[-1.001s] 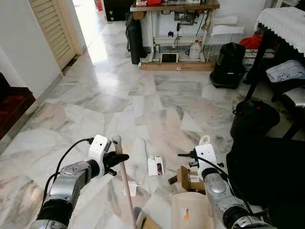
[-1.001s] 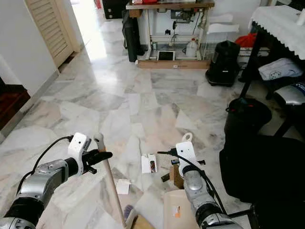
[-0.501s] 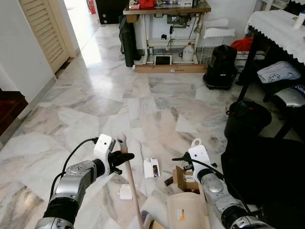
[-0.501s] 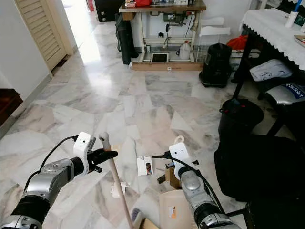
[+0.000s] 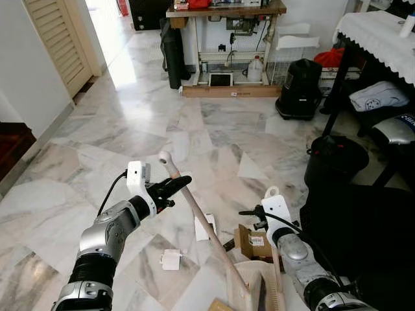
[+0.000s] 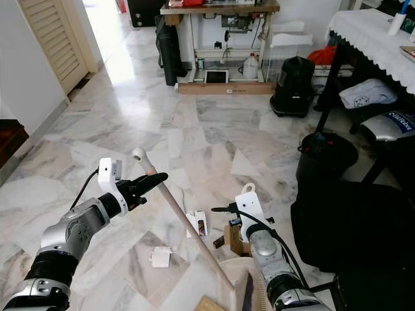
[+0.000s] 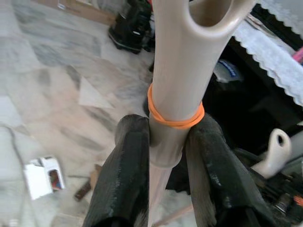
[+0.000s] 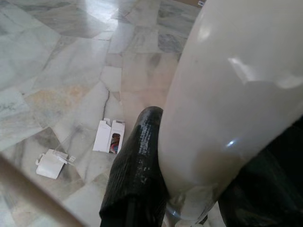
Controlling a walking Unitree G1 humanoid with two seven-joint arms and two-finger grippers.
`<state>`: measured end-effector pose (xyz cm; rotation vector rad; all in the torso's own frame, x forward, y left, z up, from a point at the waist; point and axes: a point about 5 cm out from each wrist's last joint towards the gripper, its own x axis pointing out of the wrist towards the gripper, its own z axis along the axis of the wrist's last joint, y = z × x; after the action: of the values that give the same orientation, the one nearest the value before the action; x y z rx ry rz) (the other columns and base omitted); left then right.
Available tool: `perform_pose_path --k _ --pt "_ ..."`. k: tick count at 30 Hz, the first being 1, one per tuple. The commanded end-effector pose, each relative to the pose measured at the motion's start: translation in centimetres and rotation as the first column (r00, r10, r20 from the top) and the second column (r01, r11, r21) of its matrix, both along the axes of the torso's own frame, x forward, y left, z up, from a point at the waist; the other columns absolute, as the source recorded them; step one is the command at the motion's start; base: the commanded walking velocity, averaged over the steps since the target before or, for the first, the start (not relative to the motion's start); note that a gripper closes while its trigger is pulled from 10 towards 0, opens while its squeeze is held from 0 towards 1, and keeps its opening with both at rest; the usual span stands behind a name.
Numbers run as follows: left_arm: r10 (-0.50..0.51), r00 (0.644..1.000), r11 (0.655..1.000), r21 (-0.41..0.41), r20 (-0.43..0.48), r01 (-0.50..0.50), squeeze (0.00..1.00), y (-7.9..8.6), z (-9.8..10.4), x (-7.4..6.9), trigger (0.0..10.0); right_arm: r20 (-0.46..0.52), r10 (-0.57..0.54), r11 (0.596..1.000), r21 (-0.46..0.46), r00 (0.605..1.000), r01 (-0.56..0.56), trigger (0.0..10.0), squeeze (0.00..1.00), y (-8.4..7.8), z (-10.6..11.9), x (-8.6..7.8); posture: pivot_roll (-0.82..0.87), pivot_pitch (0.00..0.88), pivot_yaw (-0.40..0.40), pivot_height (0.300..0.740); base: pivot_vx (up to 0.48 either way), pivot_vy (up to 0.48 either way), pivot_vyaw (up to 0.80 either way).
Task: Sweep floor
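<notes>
My left gripper [image 5: 176, 184] is shut on the beige broom handle [image 5: 201, 220] just below its top end, and the handle slants down to the right. In the left wrist view both black fingers [image 7: 125, 170] press the handle [image 7: 177, 85] under an orange rubber band. The broom's dark head [image 5: 262, 299] rests at the beige dustpan [image 5: 243, 285] at the bottom edge. My right gripper [image 5: 258, 214] is shut on the white dustpan handle [image 5: 272, 194], whose top has a loop. Litter on the marble floor: a small white carton [image 5: 202, 227], a brown cardboard box [image 5: 249, 241] and a white scrap [image 5: 170, 260].
A black bin [image 5: 337, 162] and a large black bag [image 5: 363, 227] stand close on the right. A table with a lace cloth [image 5: 382, 32] and a chair are behind them. A sewing table [image 5: 224, 13] and a black case [image 5: 301, 91] are at the back. Open floor lies ahead and left.
My left gripper rose and swung inward to the right, tilting the broom so its head swept right to the dustpan. The white scrap now lies uncovered. My right gripper held still.
</notes>
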<state>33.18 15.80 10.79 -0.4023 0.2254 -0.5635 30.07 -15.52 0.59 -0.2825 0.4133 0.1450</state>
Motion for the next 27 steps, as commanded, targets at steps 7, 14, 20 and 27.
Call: perform_pose_path --k 7,14,20,27 --pt "0.05 0.987 0.982 0.173 0.151 -0.076 0.0 1.7 2.1 0.2 10.0 -0.257 0.005 1.0 0.027 0.966 0.002 10.0 0.0 0.7 -4.1 -3.7 0.04 0.0 0.068 0.74 0.0 0.0 0.0" --pt "-0.136 0.99 0.885 0.454 0.037 0.105 0.0 1.6 0.1 -1.2 10.0 -0.256 0.006 1.0 0.02 0.967 -0.001 10.0 0.0 0.7 -3.9 -3.5 0.05 0.0 0.069 0.74 0.0 0.0 0.0" --pt "-0.147 0.985 0.843 0.509 -0.088 0.171 0.0 2.1 -1.8 -2.1 10.0 -0.258 0.003 1.0 0.017 0.966 0.002 10.0 0.0 0.6 -3.9 -3.4 0.05 0.0 0.071 0.74 0.0 0.0 0.0" --pt "-0.144 0.978 0.872 0.448 -0.151 0.197 0.0 1.6 -3.2 -2.4 10.0 -0.255 0.001 1.0 0.017 0.967 0.004 10.0 0.0 0.7 -3.8 -3.3 0.05 0.0 0.077 0.74 0.0 0.0 0.0"
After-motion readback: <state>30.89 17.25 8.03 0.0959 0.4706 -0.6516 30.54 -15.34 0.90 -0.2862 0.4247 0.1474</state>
